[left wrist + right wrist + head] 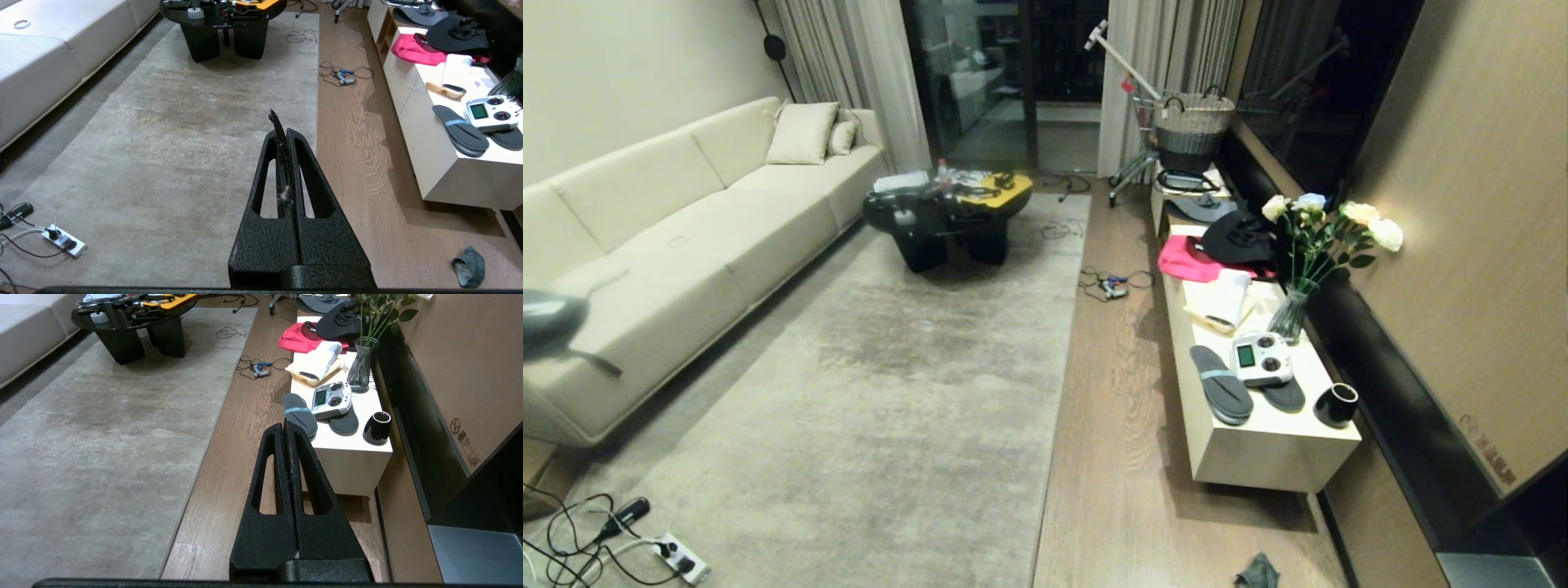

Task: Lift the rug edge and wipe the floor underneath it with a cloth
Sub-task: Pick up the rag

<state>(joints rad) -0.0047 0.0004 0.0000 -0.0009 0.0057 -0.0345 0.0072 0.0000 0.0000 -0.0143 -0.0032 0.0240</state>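
Living room: rug (866, 392) lies flat on wood floor (1111, 425), sofa (670, 237) along its left side, low white counter (1258, 441) on the right. Cloth (1258, 572) crumpled on floor near counter's near end. Left gripper (284, 130) and right gripper (284, 430) fingers pressed together, holding nothing, both raised clear of floor.

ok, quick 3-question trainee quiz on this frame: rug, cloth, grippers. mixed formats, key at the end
1. True or false: the cloth lies on the rug.
2. Multiple choice: the left gripper and right gripper are A) both open, B) both shut with no task item held, C) left shut on the cloth.
3. Short answer: which surface runs between the rug's straight edge and the low white cabinet?

Key:
1. False; it lies on the floor, near the cabinet's near end.
2. B.
3. The floor, a strip of wood planks.
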